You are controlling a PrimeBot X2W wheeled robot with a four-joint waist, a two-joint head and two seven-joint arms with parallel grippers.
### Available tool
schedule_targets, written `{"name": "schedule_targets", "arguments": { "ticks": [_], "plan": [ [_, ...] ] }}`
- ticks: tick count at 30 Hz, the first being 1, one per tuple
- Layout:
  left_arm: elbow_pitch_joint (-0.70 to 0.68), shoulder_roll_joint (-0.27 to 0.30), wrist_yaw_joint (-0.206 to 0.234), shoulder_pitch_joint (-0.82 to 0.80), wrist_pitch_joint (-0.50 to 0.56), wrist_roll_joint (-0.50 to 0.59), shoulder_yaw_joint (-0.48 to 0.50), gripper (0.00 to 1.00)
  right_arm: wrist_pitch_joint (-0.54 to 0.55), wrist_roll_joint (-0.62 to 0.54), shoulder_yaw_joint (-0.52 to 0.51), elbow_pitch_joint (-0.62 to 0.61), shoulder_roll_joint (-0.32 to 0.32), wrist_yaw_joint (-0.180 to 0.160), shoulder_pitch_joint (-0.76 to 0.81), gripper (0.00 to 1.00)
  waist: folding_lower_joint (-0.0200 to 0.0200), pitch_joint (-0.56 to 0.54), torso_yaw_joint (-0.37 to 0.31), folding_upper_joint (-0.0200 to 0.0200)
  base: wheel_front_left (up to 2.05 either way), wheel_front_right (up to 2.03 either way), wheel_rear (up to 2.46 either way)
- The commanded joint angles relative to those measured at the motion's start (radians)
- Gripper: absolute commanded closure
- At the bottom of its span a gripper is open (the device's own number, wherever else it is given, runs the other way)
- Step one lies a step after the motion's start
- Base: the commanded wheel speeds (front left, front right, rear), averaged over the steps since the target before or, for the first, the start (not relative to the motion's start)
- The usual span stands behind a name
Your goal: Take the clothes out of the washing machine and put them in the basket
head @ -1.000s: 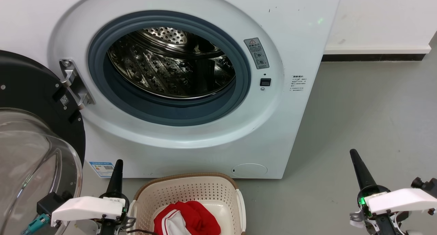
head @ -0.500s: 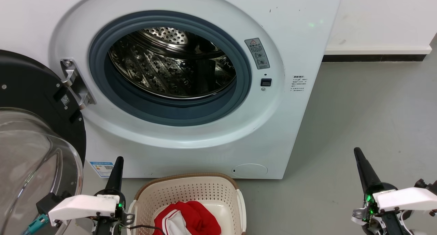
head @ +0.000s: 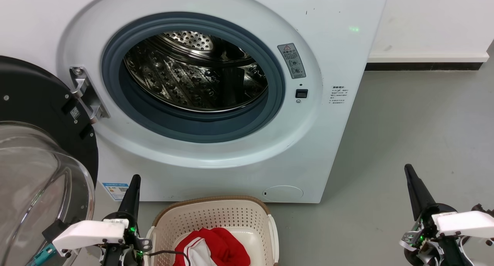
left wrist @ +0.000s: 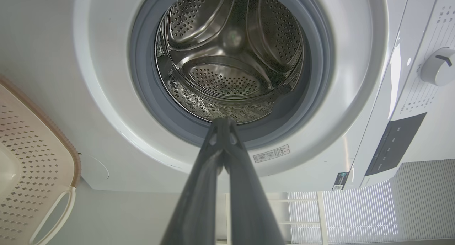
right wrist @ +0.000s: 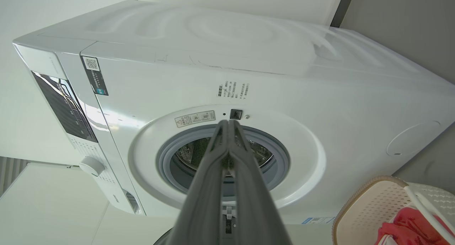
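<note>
The white washing machine (head: 335,57) stands with its door swung open and its steel drum (head: 193,73) bare inside the grey ring. In front of it on the floor sits the cream basket (head: 212,216), holding the red clothes (head: 220,246) with white trim; the clothes (right wrist: 408,227) and basket (right wrist: 366,209) also appear in the right wrist view. My left gripper (head: 133,188) is shut and holds nothing, just left of the basket. My right gripper (head: 413,183) is shut and holds nothing, well to the right over the floor. In the wrist views both pairs of fingers (left wrist: 224,131) (right wrist: 227,131) meet at the tips.
The open door (head: 38,161), black-rimmed with a clear glass bowl, stands at the left, close beside my left arm. Grey floor (head: 417,123) stretches right of the machine up to a white wall with a dark skirting (head: 420,64).
Both grippers have drawn slightly outward in the head view. The clothes stay in the basket.
</note>
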Motion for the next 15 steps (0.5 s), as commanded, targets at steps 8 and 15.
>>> {"name": "schedule_targets", "arguments": {
  "ticks": [8,15],
  "plan": [
    [0.003,-0.002,-0.01,-0.018,0.019,-0.074,0.009,1.0,0.013,0.075,-0.014,0.01,0.002,0.0,-0.024,1.0,0.0,-0.001,0.001,0.0,0.0,0.0,0.0],
    [0.006,-0.003,-0.013,-0.02,0.031,-0.125,0.013,1.0,0.022,0.124,-0.022,0.017,0.004,0.0,-0.026,1.0,0.0,-0.001,0.003,0.0,0.0,0.0,0.0]
  ]
}}
